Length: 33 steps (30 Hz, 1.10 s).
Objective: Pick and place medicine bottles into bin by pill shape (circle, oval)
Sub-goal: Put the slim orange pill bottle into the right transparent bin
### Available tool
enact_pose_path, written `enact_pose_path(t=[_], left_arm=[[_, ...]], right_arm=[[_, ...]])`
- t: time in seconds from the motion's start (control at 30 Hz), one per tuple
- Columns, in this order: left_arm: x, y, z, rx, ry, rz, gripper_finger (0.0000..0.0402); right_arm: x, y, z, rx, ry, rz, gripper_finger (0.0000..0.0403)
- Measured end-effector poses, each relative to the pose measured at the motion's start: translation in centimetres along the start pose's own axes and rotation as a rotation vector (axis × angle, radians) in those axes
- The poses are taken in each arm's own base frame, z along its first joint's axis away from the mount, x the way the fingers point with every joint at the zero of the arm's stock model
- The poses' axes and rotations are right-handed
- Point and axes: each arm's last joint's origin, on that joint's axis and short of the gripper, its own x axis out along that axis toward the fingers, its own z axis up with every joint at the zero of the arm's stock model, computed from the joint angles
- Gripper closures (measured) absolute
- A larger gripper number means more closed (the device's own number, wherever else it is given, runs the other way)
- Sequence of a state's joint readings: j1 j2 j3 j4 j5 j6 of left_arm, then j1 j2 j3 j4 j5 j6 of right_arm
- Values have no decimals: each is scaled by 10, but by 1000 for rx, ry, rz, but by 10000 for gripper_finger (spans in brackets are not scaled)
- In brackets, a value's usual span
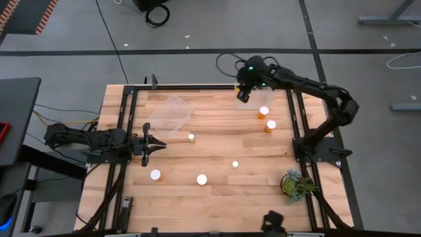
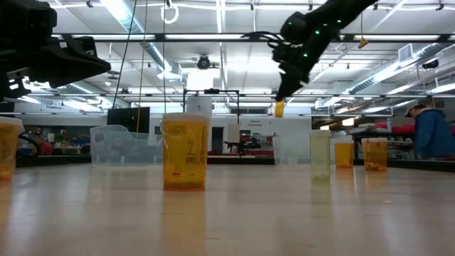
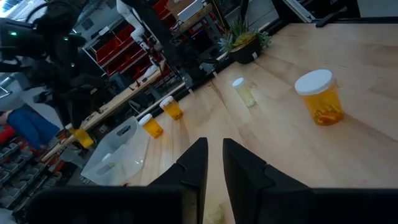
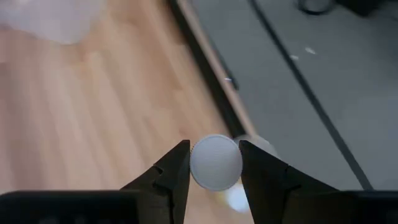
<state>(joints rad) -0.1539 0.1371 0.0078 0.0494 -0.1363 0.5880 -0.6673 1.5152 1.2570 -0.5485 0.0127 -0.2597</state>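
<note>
My right gripper (image 1: 242, 94) is high over the table's far edge and shut on an orange medicine bottle (image 2: 279, 108) with a white cap (image 4: 215, 162). Two bottles (image 1: 264, 112) (image 1: 270, 125) stand at the far right. One bottle (image 1: 191, 137) stands mid-table. Three bottles (image 1: 155, 174) (image 1: 202, 179) (image 1: 235, 164) stand nearer the front. My left gripper (image 1: 158, 144) hovers at the left, shut and empty, and also shows in its wrist view (image 3: 214, 163). My right gripper pinches the bottle at its white cap's rim (image 4: 193, 163) between its two fingers. The fingers come from above and point down. The bottle hangs upright below the fingers (image 2: 279, 108), lifted well clear of the table.
A clear plastic bin (image 1: 170, 113) lies at the far left of the table. A small green potted plant (image 1: 296, 184) stands at the near right corner. Black frame rails (image 1: 299, 125) run along the table's sides. A person (image 2: 430, 131) shows in the room beyond.
</note>
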Motion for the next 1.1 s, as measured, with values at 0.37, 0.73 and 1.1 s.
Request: enact_pose_path(t=[0.37,0.73,1.1], left_arm=[[0,0,0,0,1,0,346],[0,0,0,0,1,-1,350],[0,0,0,0,0,-1,343]], right_arm=[[-7,-44,-61,221,68,-132,266],[30,-55,-101,315,181,-147,266],[49,-60,-109,329,227,-206,266]])
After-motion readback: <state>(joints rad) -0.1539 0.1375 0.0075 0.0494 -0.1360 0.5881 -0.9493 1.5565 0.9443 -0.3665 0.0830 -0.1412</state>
